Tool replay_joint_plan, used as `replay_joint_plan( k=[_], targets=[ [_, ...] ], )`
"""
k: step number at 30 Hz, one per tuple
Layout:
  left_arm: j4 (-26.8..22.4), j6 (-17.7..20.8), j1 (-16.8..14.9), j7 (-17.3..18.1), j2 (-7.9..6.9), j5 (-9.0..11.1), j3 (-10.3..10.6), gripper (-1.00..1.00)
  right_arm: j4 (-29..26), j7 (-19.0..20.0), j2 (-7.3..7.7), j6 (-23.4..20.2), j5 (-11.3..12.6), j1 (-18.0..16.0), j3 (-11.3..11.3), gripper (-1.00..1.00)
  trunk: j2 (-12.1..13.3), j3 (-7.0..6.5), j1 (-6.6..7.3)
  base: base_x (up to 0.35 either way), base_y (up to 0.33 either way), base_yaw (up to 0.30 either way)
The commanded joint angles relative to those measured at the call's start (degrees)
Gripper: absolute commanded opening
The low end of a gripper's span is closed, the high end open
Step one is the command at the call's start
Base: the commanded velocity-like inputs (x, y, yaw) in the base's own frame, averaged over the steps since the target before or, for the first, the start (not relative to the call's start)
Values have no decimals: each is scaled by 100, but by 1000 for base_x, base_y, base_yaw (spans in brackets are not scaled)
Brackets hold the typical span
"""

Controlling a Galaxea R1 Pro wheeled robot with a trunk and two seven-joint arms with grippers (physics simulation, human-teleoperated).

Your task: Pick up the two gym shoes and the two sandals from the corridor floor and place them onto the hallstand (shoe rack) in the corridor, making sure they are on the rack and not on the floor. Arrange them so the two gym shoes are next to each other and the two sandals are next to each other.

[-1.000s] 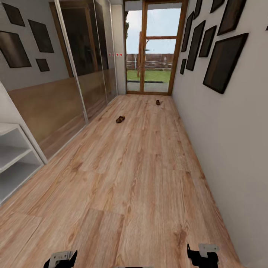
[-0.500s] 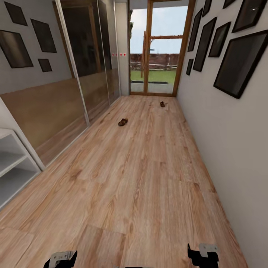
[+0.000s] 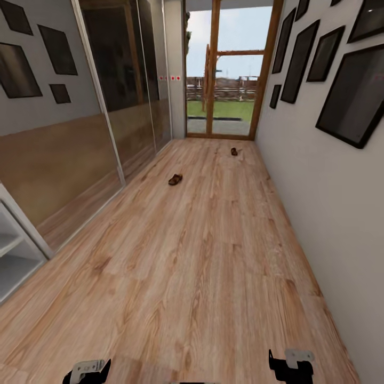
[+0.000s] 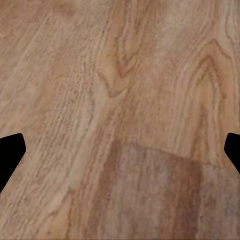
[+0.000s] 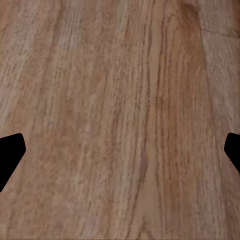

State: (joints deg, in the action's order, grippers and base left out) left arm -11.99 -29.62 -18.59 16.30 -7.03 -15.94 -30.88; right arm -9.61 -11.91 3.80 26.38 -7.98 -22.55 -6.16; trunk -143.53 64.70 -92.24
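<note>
Two dark-brown sandals lie on the corridor floor far ahead in the head view. One sandal rests mid-corridor, the other sandal lies near the glass door. The gym shoes are out of view. My left gripper and right gripper hang at the head view's lower edge, far from both sandals. In the wrist views the left gripper and the right gripper are open over bare planks, with nothing between the fingertips.
A white shelf unit cuts in at the left edge; I cannot tell whether it is the hallstand. Mirrored sliding doors line the left wall, framed pictures the right wall. A glass door closes the far end.
The whole view has shifted: I have rolled forward down the corridor, so the shelf unit slid toward the left edge. Both grippers keep their pose.
</note>
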Motion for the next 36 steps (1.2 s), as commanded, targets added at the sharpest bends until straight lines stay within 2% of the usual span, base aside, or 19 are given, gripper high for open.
replay_joint_plan(
  k=[1, 36],
  targets=[
    [4, -17, -4, 31, 4, -41, -50, 100, 8, -13, -2, 17, -60, -4, -43, 100, -2, 5, -2, 340, 0, 0],
    [4, -17, -5, 31, 3, -48, -50, 100, 12, -15, -10, 17, -55, -4, -43, 100, -2, 5, -2, 340, 0, 0]
  ],
)
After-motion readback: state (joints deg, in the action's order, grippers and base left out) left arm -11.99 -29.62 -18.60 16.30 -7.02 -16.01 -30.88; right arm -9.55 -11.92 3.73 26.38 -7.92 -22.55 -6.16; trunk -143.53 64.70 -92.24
